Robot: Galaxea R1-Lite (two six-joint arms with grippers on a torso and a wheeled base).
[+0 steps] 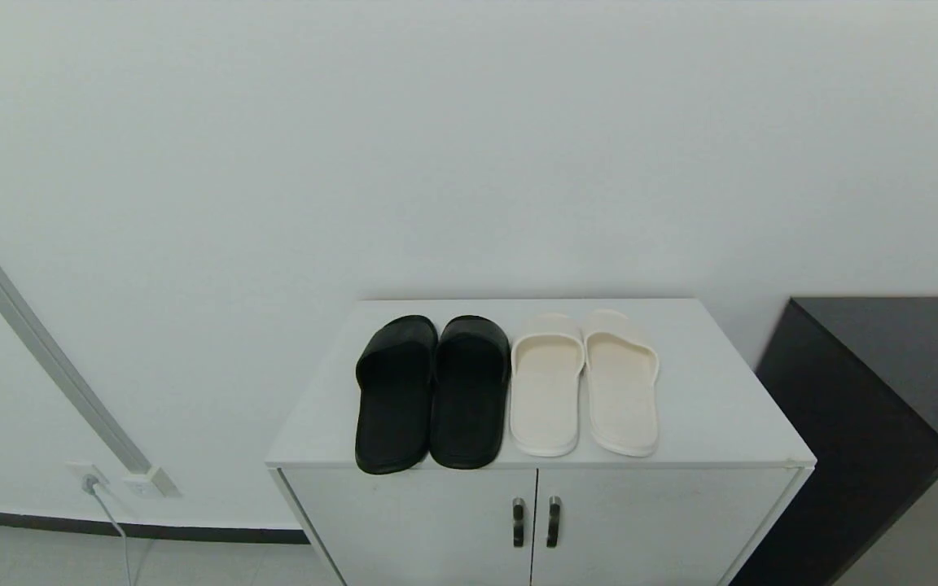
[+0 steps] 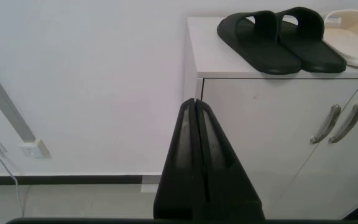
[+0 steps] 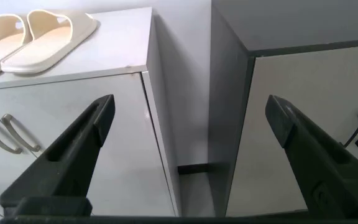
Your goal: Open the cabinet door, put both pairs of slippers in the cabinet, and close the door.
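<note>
Two slipper pairs [image 1: 477, 391] atop cabinet [image 1: 721, 407], apart from closed left pincer [image 2: 196, 107], spread right pincer [image 3: 191, 104]

White cabinet [image 1: 721, 407], doors closed. On its top, black slippers [image 1: 453, 399] to the left and cream slippers [image 1: 563, 391] just beside them, heels toward the front edge.

A: The black slippers [image 1: 453, 399] look like matt, rubbery foam. The cream slippers [image 1: 558, 391] look the same, with finely ribbed insoles.
B: And the cabinet [image 1: 713, 407] is smooth, matt white board, its handles [image 1: 519, 522] satin metal.
</note>
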